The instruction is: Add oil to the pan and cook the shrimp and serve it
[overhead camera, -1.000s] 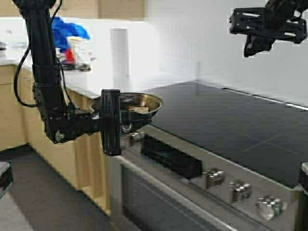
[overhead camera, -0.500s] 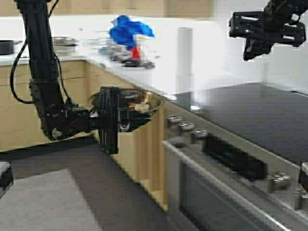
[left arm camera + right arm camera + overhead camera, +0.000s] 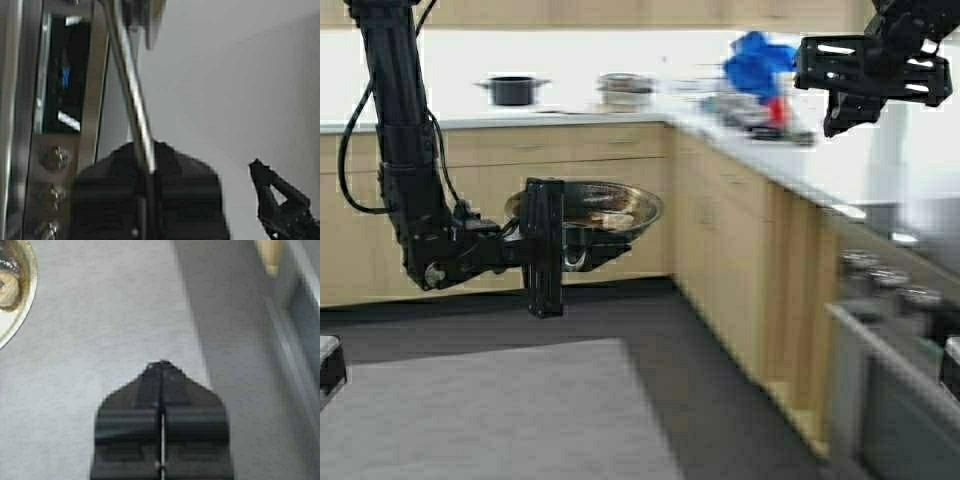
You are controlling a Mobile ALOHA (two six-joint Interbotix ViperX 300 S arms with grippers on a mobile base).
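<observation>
1. the pan is held out level in mid-air over the floor by the left gripper, whose jaws are clamped on the handle; level carriage likely keeps the contents from sliding out.
2. the shrimp lies inside the pan, near its rim.
3. the right gripper is raised high beside the counter, its fingers pressed together on nothing, apparently kept clear of the load.
4. carrying the pan away from the stove is judged the step in hand.
</observation>
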